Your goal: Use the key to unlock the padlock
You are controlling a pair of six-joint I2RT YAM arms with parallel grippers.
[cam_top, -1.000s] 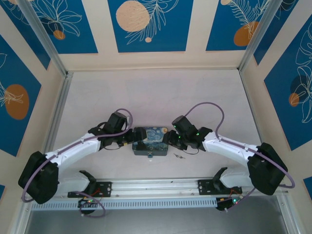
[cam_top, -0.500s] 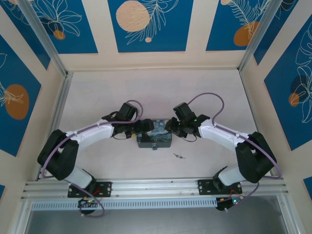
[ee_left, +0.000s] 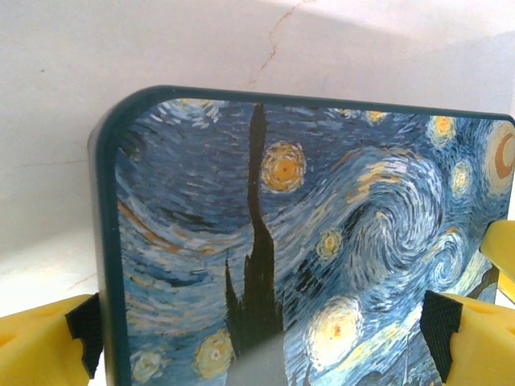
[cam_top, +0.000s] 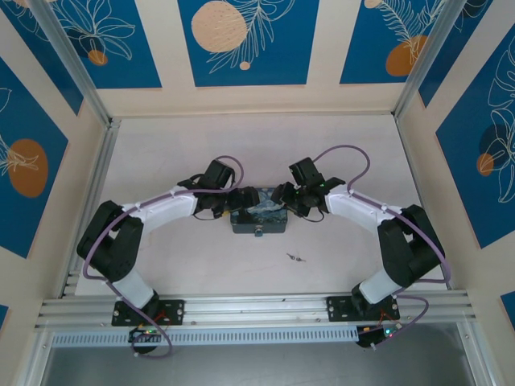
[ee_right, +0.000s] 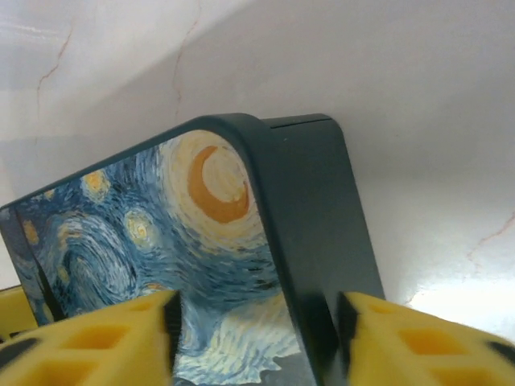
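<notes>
1. The painted tin (cam_top: 259, 217) is sitting on the pale worktop (cam_top: 346, 145) at the centre of the top view, lid facing up.
2. The padlock (cam_top: 258, 233) is hanging at the middle of the tin's lower edge in the top view, touching the tin. It is too small there to tell how its shackle is standing.
3. The key (cam_top: 296, 258) is lying flat on the worktop, lower right of the tin and well apart from both the padlock and the arms.
4. The left gripper (cam_top: 244, 201) is reaching in from the left and meeting the tin's upper left corner.
5. In the left wrist view the left gripper (ee_left: 259, 322) is showing its yellow fingers (ee_left: 36, 342) spread wide at the bottom corners of the frame. The tin's painted lid (ee_left: 322, 225) is lying between them. The left pad is sitting just beside the tin's dark rim.
6. The right gripper (cam_top: 280, 198) is reaching in from the right and meeting the tin's upper right corner.
7. In the right wrist view the right gripper (ee_right: 259, 314) is holding its fingers (ee_right: 96, 338) apart, straddling the tin's corner (ee_right: 322, 209). One is lying over the lid and the other outside the dark side wall. I cannot tell whether either pad is pressing on the tin.
</notes>
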